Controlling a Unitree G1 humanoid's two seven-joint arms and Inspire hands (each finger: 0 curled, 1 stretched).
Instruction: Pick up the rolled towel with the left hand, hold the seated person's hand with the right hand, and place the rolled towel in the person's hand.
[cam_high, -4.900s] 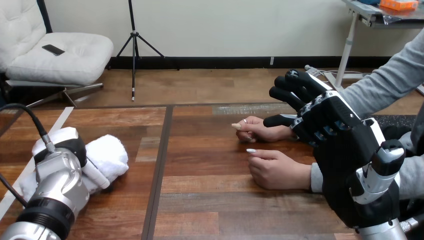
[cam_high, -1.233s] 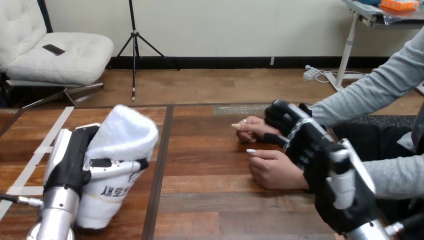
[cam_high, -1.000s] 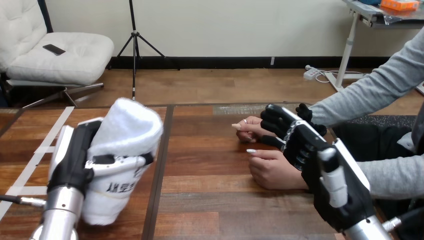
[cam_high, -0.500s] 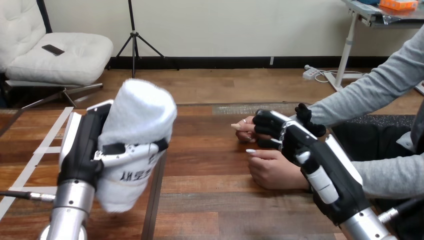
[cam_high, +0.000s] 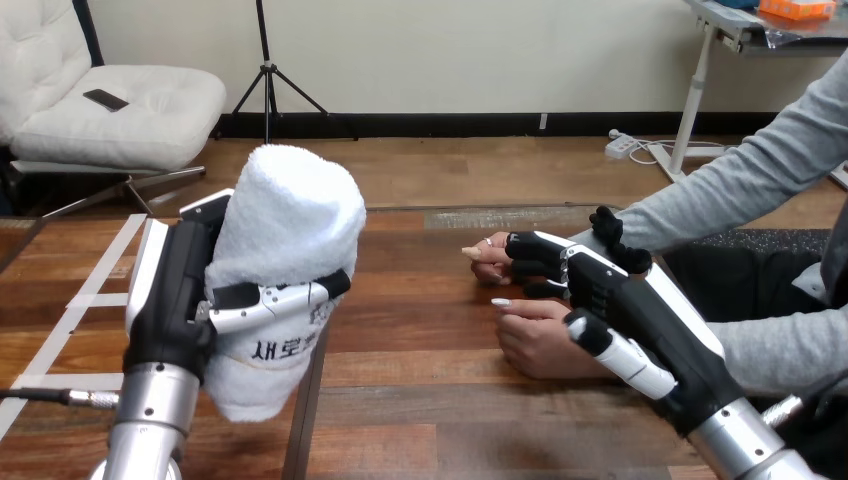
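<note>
Left hand (cam_high: 185, 295) is wrapped round the middle of the rolled towel (cam_high: 290, 225). The towel stands upright and looks lifted clear over the left part of the table (cam_high: 430, 400), nearer the front edge than the far one.

Right hand (cam_high: 585, 285) hovers above the person's farther hand (cam_high: 488, 262), not touching it, toward the table's right edge. It isn't gripping yet. The person's nearer hand (cam_high: 540, 340) rests loosely curled on the table just in front of that, under the right forearm.

Risks as I see them:
- Both of the person's hands look palm-down, so there is no open palm to receive the towel. Release on knuckles and the towel likely rolls off onto the table.
- The right hand covers the very hand it should present. Unless that hand is turned and opened, the left hand has nowhere to land, and the two robot hands could collide.
- Towel is soft and held at mid-length. The lower end hangs free below the grip, so on the sideways move it may sag, unroll or slide out.
- The straight path toward the right edge crosses the nearer hand, so a low carry clips it.
- Future contact force on the person is unknown. Too firm pinches, too loose lets the hand slip away mid-handover.
</note>
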